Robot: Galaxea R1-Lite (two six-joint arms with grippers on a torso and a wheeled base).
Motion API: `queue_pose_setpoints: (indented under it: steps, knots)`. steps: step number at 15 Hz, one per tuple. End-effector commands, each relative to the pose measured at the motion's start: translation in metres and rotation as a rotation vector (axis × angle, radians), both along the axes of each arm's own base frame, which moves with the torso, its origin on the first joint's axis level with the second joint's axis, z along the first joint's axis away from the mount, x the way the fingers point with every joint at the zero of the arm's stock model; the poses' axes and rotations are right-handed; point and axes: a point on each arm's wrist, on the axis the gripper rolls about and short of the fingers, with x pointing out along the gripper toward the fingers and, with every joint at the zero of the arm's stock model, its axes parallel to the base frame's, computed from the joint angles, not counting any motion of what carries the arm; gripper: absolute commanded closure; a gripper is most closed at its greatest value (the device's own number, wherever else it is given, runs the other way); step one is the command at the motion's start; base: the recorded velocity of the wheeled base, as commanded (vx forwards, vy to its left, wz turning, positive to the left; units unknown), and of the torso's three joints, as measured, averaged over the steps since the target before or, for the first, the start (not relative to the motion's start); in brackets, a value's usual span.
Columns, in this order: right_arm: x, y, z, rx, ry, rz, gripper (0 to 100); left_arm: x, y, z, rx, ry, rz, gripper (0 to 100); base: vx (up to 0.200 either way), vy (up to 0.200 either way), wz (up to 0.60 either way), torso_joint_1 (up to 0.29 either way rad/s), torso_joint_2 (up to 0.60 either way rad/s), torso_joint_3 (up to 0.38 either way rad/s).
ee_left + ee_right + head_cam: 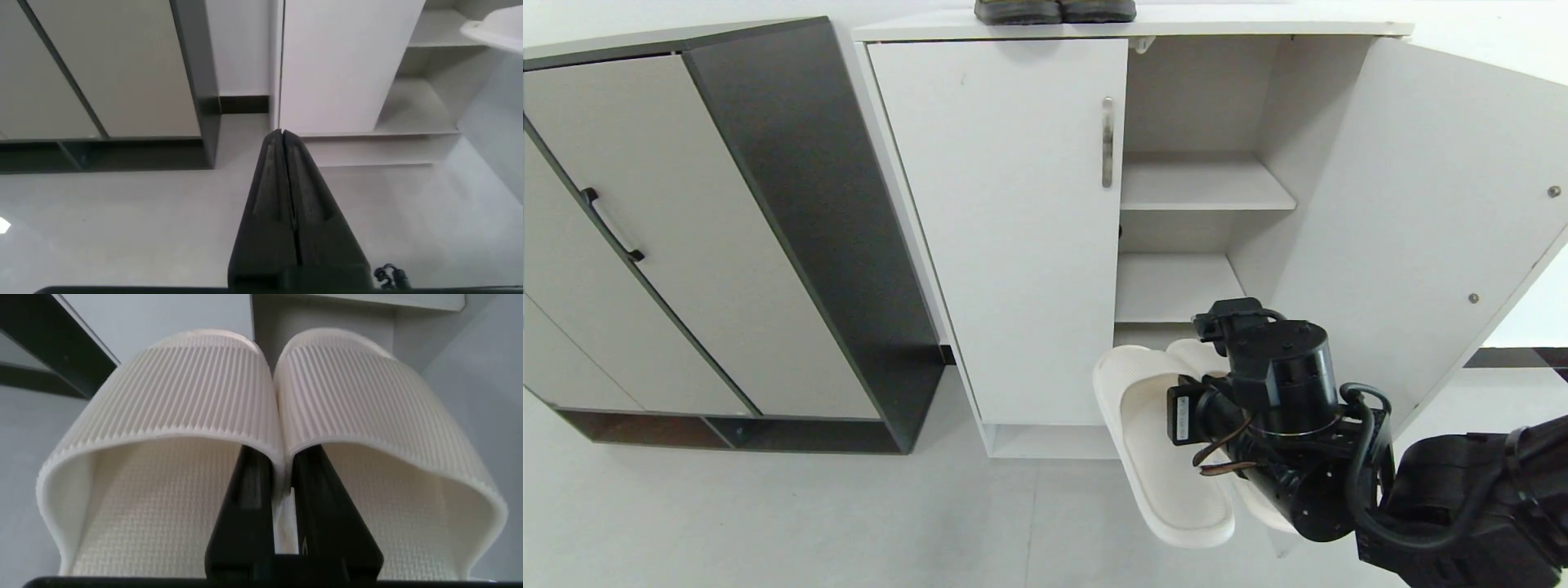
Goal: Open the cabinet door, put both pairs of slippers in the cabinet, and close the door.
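Closest to me, the right gripper was squeezed shut on the pair of white slippers. Its two black fingers pinched the inner sides of the two straps together, so both slippers hung as one bundle. The bundle was low down, just in front of the open side of the white cabinet, with the toes near the bottom shelf, but I judged it was not inside yet. The left gripper was shut tight with nothing in it, held above the floor and pointing toward the cabinets. The cabinet's right door stood swung wide open, and its left door was closed. Farther in, the upper shelf had nothing on it that I could see. Way up on top of the cabinet sat a pair of dark slippers, partly cut off from sight. To the left stood a grey cabinet with its door shut. So opening the door looked done. Left to do, I thought: put the white pair in, fetch the dark pair and put it in too, then shut the door.
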Motion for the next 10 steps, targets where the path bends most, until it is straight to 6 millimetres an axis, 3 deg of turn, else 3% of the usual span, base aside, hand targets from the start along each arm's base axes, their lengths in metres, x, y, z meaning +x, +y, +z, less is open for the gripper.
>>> queue_pose_setpoints:
  steps: [1, 6, 10]
  knots:
    - [0.003, 0.004, -0.003, 0.001, -0.001, -0.002, 100, 0.000, 0.000, 0.000, -0.002, -0.003, 0.000, 100, 0.000, 0.000, 0.00, 0.000, 0.00, 0.000]
    - [0.012, 0.013, -0.003, 0.007, -0.025, -0.033, 100, 0.000, 0.000, 0.000, 0.001, -0.003, -0.001, 100, 0.000, 0.000, 0.00, 0.000, 0.00, 0.000]
    - [0.013, 0.016, 0.000, 0.030, -0.044, -0.029, 100, 0.000, 0.000, 0.000, 0.001, -0.003, -0.001, 100, 0.000, -0.200, 0.00, -0.001, 0.00, 0.001]
